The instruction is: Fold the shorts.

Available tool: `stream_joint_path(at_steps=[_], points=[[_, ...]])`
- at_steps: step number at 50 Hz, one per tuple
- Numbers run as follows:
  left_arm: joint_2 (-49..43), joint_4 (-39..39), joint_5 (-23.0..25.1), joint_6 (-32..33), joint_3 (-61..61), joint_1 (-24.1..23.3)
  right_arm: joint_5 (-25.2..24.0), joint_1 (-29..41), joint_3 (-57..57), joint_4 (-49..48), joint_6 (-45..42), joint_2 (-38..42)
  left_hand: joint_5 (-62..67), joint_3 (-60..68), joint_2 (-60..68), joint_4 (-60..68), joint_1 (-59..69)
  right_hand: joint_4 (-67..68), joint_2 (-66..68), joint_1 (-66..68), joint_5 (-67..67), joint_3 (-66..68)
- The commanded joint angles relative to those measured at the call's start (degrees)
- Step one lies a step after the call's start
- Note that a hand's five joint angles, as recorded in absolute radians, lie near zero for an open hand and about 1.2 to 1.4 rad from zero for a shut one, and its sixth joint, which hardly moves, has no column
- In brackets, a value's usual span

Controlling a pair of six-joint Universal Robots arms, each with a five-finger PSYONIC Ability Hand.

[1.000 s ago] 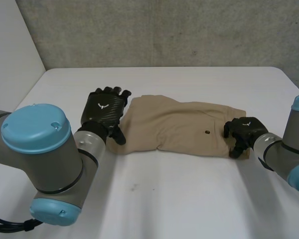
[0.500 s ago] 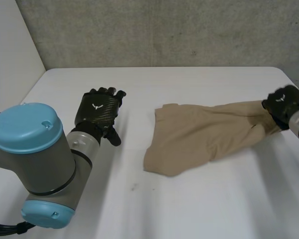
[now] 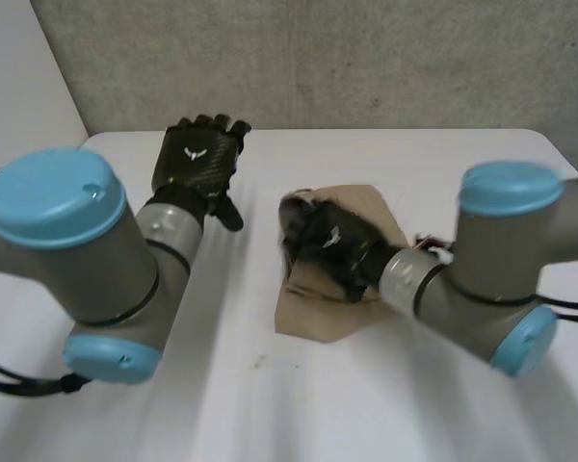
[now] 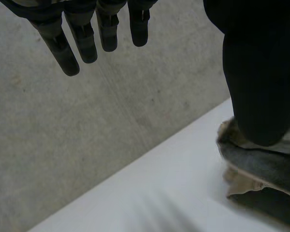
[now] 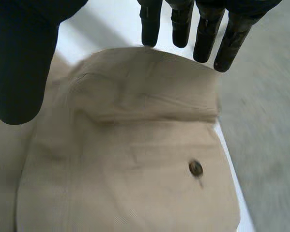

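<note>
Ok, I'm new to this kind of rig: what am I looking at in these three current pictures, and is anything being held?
This is a robot with two arms at a white table, and each arm ends in a black hand. The wide picture comes from a camera behind the arms, looking down. The other two come from cameras on the wrists, each looking along its own hand's palm. On the table lie tan shorts, partly folded over. The left hand is held apart from them with straight fingers and holds nothing. The right hand is over the shorts. Its wrist picture shows its fingers straight above the cloth, near a small button, so nothing is gripped.
</note>
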Motion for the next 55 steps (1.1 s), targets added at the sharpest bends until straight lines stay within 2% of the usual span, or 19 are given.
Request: stream_joint_path(at_steps=[1,4,7,13,22,28,33,40,45,51,55], points=[[-10.64,-6.99,1.0,-0.06,16.27,-2.85,0.51,-7.71,-1.74,-0.09,34.79,-6.68,-2.71,-2.36,-1.8,-1.69,-1.03,-3.6,-2.72,-1.55,-4.07,-2.27],[-15.4,-10.6,2.15,-0.15,22.54,-4.97,0.78,-9.29,-3.67,0.61,39.72,-4.67,-2.71,-2.36,-1.8,-1.69,-1.03,-3.6,-2.72,-1.55,-4.07,-2.27],[-21.29,-15.0,3.29,-0.33,29.83,-6.2,1.04,-10.09,-5.25,1.93,39.56,-2.2,-2.71,-2.36,-1.8,-1.69,-1.03,-3.6,-2.72,-1.55,-4.07,-2.27],[-31.31,-19.13,3.64,-0.33,40.2,-7.87,3.76,-11.14,-14.65,9.13,36.14,7.55,-2.33,-1.98,-1.42,-1.31,-0.65,-3.6,-2.72,-1.55,-4.07,-2.27],[-38.44,-24.94,3.29,-0.06,43.83,-7.43,6.84,-11.14,-25.9,17.05,28.23,19.5,-1.66,-1.31,-0.74,-0.64,0.02,-3.6,-2.72,-1.55,-4.07,-2.27],[-39.24,-30.21,3.12,0.46,43.56,-6.64,9.21,-11.06,-26.53,17.23,25.15,20.22,-1.65,-1.3,-0.74,-0.64,0.02,-3.6,-2.72,-1.55,-4.07,-2.27],[-38.71,-31.62,3.12,1.69,43.39,-6.2,9.65,-10.62,-26.0,17.75,22.69,18.64,-1.65,-1.3,-0.74,-0.64,0.02,-3.6,-2.72,-1.55,-4.07,-2.27],[-31.6,-31.71,3.38,1.43,42.51,-6.82,9.57,-10.44,-23.46,18.02,23.47,9.08,-1.82,-1.47,-0.91,-0.8,-0.15,-3.6,-2.72,-1.55,-4.07,-2.27],[-21.06,-31.53,3.03,0.99,37.59,-6.38,10.62,-10.79,-20.73,16.35,28.3,0.72,-1.99,-1.64,-1.08,-0.97,-0.31,-3.6,-2.72,-1.55,-4.07,-2.27],[-7.09,-30.48,3.03,-1.55,28.63,-3.75,19.39,-11.23,-17.92,13.71,39.63,-9.55,-1.99,-1.64,-1.08,-0.97,-0.31,-3.6,-2.72,-1.55,-4.07,-2.27],[5.72,-29.51,2.85,-6.46,19.86,2.56,24.59,-12.02,-15.72,14.33,42.2,-16.07,-1.82,-1.47,-0.91,-0.8,-0.15,-3.6,-2.72,-1.55,-4.07,-2.27]])
